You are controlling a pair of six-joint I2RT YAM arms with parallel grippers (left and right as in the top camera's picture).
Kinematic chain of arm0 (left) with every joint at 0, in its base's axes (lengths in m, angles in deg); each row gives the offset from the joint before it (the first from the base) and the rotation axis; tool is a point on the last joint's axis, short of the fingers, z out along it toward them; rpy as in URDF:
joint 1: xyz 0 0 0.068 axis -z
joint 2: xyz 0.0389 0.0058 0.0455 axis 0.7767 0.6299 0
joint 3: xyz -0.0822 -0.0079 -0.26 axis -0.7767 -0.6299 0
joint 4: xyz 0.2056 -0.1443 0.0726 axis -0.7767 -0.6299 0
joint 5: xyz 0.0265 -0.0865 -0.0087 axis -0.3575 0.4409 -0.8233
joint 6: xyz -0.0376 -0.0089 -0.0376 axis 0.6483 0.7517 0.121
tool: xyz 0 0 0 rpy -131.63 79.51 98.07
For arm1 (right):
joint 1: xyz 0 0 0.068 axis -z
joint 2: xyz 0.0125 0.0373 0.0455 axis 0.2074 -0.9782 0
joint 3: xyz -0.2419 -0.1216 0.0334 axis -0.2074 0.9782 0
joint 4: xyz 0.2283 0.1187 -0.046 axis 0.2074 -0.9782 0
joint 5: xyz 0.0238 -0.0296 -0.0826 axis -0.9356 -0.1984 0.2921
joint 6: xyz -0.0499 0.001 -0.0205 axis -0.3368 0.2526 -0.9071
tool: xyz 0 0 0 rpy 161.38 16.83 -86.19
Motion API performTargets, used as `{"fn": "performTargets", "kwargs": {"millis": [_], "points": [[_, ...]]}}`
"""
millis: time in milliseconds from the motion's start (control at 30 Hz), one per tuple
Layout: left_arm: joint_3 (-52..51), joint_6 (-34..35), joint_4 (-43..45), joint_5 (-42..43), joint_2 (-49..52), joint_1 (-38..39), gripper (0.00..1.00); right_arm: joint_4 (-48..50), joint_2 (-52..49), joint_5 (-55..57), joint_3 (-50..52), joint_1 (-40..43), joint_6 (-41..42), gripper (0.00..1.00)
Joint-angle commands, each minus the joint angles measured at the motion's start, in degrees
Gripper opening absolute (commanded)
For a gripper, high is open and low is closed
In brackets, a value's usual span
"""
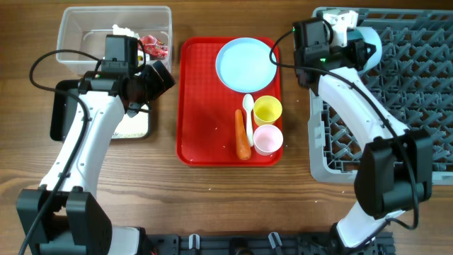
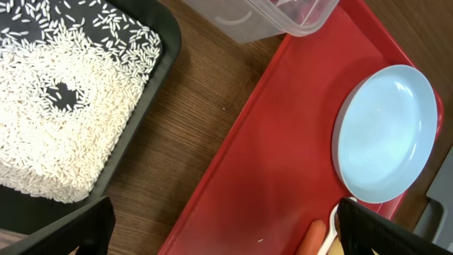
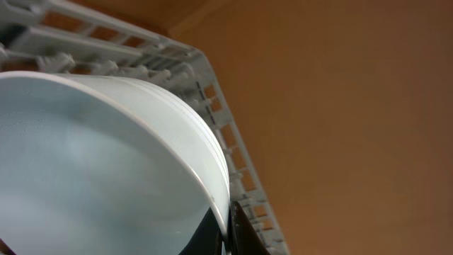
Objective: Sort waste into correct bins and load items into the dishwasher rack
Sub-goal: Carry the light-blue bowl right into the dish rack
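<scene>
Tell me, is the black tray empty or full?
Partly full: loose white rice grains cover most of the floor of the black tray.

- table (image 1: pixel 212 205): matte wood
- red tray (image 1: pixel 205 106): glossy plastic
- clear tub (image 1: pixel 71 28), 10 o'clock: see-through plastic
- rack (image 1: pixel 425 64), 3 o'clock: dull grey plastic
- bowl (image 3: pixel 106 163): smooth, kinda shiny

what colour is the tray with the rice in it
Black. The tray shows best in the left wrist view.
</scene>
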Motion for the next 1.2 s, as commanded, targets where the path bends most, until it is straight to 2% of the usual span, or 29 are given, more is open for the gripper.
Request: {"fn": "performTargets", "kwargs": {"millis": [0, 167, 333, 567, 833, 867, 900, 933, 967, 1033, 1100, 1167], "points": [[-0.1, 0.5, 0.0, -0.4, 0.3, -0.2, 1.0, -0.8, -1.5, 4.2, 0.3, 0.2, -2.3, 0.05], [-0.1, 0.5, 0.0, -0.4, 0.3, -0.2, 1.0, -1.1, -1.5, 3.5, 2.3, 0.1, -2.3, 0.04], [-0.1, 0.5, 0.0, -0.4, 0.3, -0.2, 1.0, -3.0, -1.5, -3.2, 4.9, 0.1, -2.3, 0.04], [-0.1, 0.6, 0.0, -0.4, 0.3, -0.2, 1.0, -2.9, -1.5, -4.2, 6.4, 0.1, -2.3, 0.04], [-0.1, 0.5, 0.0, -0.4, 0.3, -0.2, 1.0, -4.8, -1.5, -12.9, 6.4, -1.1, -2.3, 0.06], [-0.1, 0.6, 0.0, -0.4, 0.3, -0.2, 1.0, -5.0, -1.5, -12.8, 6.4, -1.4, -2.3, 0.16], [-0.1, 0.6, 0.0, -0.4, 0.3, -0.2, 1.0, -5.1, -1.5, -12.8, 6.4, -1.6, -2.3, 0.31], [-0.1, 0.6, 0.0, -0.4, 0.3, -0.2, 1.0, -5.2, -1.5, -12.8, 6.4, -1.9, -2.3, 0.38], [-0.1, 0.6, 0.0, -0.4, 0.3, -0.2, 1.0, -5.5, -1.5, -12.8, 6.4, -2.1, -2.3, 0.57], [-0.1, 0.5, 0.0, -0.4, 0.3, -0.2, 1.0, -6.0, -1.5, -12.8, 6.4, -2.4, -2.3, 0.79], [-0.1, 0.6, 0.0, -0.4, 0.3, -0.2, 1.0, -6.8, -1.5, -12.8, 6.3, -2.7, -2.3, 0.91], [-0.1, 0.5, 0.0, -0.4, 0.3, -0.2, 1.0, -7.1, -1.5, -12.8, 6.4, -3.0, -2.1, 0.97]]}}
